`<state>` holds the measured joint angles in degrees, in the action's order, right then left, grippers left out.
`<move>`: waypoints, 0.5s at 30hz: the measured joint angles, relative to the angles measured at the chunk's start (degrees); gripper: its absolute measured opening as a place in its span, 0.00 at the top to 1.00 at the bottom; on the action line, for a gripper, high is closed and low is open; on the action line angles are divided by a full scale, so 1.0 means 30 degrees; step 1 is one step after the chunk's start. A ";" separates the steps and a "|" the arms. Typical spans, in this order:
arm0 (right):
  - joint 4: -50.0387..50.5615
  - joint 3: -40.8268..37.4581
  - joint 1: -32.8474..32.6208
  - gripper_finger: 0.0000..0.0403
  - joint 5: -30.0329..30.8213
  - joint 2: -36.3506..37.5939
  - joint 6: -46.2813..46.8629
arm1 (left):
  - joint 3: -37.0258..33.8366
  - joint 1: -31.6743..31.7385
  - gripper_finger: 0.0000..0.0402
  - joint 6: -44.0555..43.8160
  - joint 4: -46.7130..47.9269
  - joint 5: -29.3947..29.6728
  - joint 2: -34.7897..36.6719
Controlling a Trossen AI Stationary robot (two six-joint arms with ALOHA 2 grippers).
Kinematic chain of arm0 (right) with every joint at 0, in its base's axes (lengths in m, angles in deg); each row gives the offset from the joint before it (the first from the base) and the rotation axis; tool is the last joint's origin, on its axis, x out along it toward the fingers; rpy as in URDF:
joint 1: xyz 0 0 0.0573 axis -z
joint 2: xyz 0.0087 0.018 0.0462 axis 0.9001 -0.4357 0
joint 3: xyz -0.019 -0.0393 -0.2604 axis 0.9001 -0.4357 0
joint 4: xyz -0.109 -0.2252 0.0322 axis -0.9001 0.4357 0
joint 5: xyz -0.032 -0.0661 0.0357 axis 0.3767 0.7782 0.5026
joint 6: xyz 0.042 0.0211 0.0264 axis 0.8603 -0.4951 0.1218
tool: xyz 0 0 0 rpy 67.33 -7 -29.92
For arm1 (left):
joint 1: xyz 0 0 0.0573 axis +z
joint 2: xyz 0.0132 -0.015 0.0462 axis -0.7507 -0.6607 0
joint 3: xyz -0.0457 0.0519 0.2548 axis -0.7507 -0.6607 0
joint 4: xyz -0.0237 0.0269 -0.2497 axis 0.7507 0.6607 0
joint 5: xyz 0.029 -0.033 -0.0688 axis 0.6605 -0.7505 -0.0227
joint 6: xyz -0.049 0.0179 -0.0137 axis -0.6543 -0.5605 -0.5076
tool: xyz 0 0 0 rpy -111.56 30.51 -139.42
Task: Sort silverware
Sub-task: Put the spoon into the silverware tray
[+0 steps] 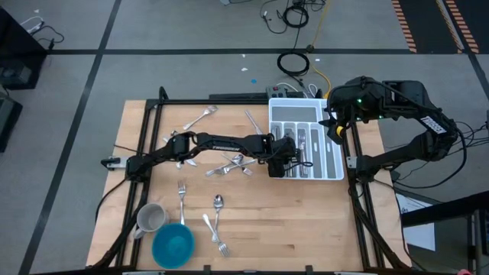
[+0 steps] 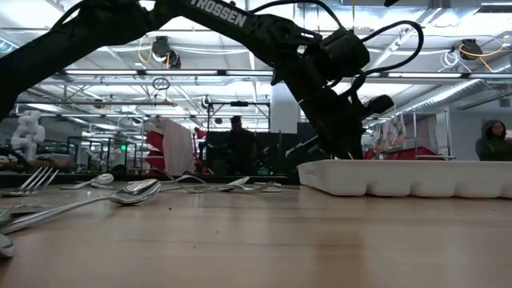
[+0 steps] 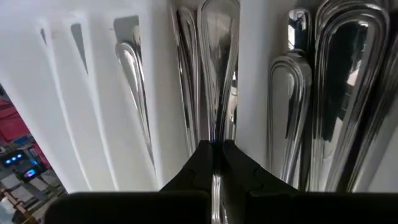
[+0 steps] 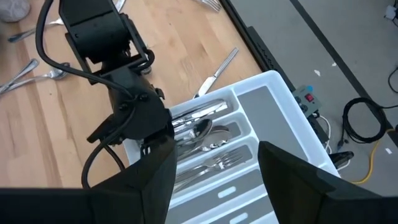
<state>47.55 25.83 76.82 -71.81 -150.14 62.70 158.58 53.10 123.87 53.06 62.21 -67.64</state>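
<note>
From above, the pale wooden desk [image 1: 306,221] carries a white compartmented plastic organiser tray [image 1: 334,164] at its far right corner. The left tool [image 1: 294,162] reaches across the desk and sits over the tray's near end. The right tool [image 1: 333,122] hangs above the tray's right rim, inside the desk's right edge. Shiny silver-coloured metal silverware [image 1: 229,166] lies loose at mid-desk, with more pieces toward the far edge and the near left, where a grey metal mug [image 1: 150,218] stands beside a round blue bowl [image 1: 173,244].

At desk height, the left tool's dark arm [image 2: 320,72] comes down into the tray's [image 2: 400,178] left end, and forks and spoons lie along the desk's left side.

The left wrist view shows the left tool's fingers [image 3: 200,163] pinched closed on the handle of a slim silver piece [image 3: 216,81] lying in a tray compartment among other silverware.

The right wrist view looks past the right tool's fingers [image 4: 149,171], which stand wide apart and hold nothing, down on the tray and the left arm over it.
</note>
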 joint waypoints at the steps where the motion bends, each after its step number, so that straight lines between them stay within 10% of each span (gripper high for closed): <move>1: 0.0023 0.0000 0.0000 0.46 -0.0007 0.0000 -0.0118 | 0.0000 -0.0007 0.97 -0.0016 -0.0054 -0.0007 0.0000; 15: 0.0060 0.0000 0.0000 0.33 -0.0022 0.0000 -0.1144 | 0.0000 -0.0034 0.72 -0.3231 -0.1572 -0.1118 0.0000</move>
<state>47.73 25.83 76.82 -71.88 -150.14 59.27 158.58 52.99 114.18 48.34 58.85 -67.64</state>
